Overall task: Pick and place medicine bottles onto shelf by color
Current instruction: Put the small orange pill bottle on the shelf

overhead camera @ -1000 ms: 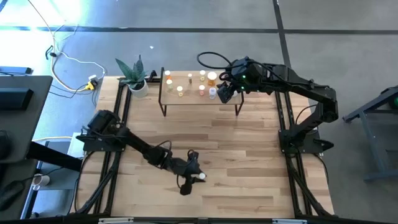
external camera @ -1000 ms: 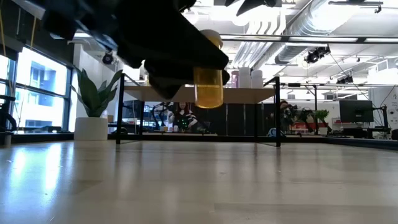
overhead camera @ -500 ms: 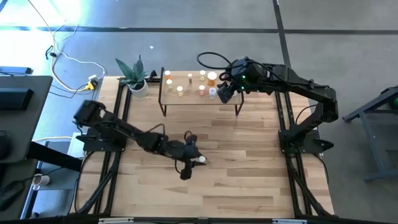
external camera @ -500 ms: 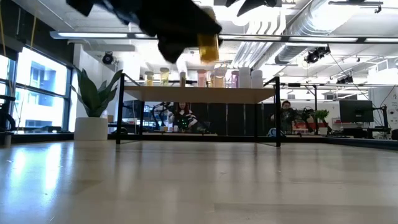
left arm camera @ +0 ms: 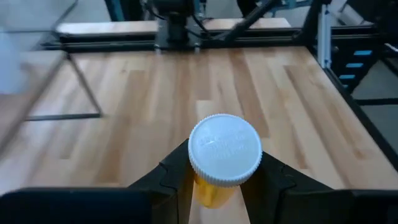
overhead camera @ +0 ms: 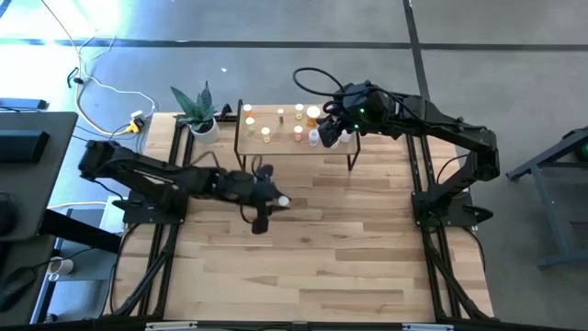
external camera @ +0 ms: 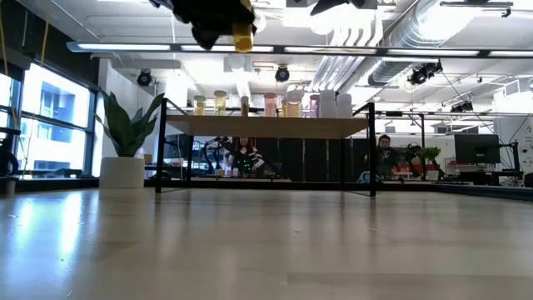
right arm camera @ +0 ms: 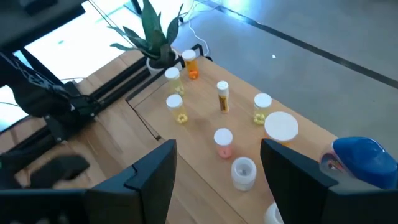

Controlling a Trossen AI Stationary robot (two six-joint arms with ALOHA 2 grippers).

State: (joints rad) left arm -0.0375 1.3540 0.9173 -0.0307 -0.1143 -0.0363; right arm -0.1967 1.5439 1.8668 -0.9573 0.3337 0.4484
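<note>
The left claw (left arm camera: 219, 180) is closed narrowly on a small amber-yellow medicine bottle with a white ribbed screw cap (left arm camera: 224, 152), its two dark fingers (left arm camera: 171, 177) pressing the bottle's sides just under the cap; in the high view this claw (overhead camera: 269, 199) hangs over the light wooden counter (overhead camera: 349, 257), in front of the shelf and apart from it, and in the low view the bottle (external camera: 242, 37) rides well above the counter top; the right claw (right arm camera: 217, 180) stands partly open and holds nothing, poised over the right end of the small light-wood shelf on thin dark legs (overhead camera: 285, 144); from its wrist view the shelf carries eight small bottles and vials in white, yellow, orange and pink, plus one larger blue-capped bottle (right arm camera: 360, 160) at the edge; one potted green plant (overhead camera: 197, 112) stands just beside the shelf's left end.
</note>
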